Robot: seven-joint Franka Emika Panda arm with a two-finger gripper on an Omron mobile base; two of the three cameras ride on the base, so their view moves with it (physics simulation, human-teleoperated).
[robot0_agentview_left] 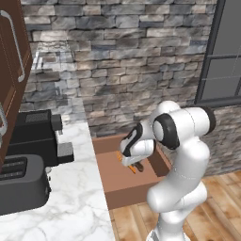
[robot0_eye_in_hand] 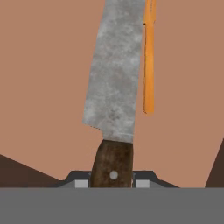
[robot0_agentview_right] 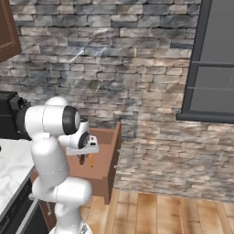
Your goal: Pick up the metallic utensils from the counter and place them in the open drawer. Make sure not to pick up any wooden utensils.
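My gripper (robot0_eye_in_hand: pixel 112 180) is shut on the dark brown handle of the small knife (robot0_eye_in_hand: pixel 114 74), one of the metallic utensils. Its silver blade points away over the flat bottom of the open drawer (robot0_eye_in_hand: pixel 43 87). The slim orange-handled utensil (robot0_eye_in_hand: pixel 149 65) lies on the drawer bottom just beside the blade. From the left, the gripper (robot0_agentview_left: pixel 134 162) hangs low inside the reddish-brown drawer (robot0_agentview_left: pixel 123 184), with the orange utensil (robot0_agentview_left: pixel 132 168) under it. From the right, the gripper (robot0_agentview_right: pixel 86 154) holds the knife (robot0_agentview_right: pixel 81 159) next to the orange utensil (robot0_agentview_right: pixel 91 160) above the drawer (robot0_agentview_right: pixel 104 161). The wooden utensils are out of view.
A narrow marble worktop (robot0_agentview_left: pixel 80 202) runs left of the drawer and carries a dark toaster (robot0_agentview_left: pixel 23 181) and another black appliance (robot0_agentview_left: pixel 37 134). A stone wall stands behind the drawer, with a dark window frame (robot0_agentview_right: pixel 215 68) at the right. Wooden floor lies below.
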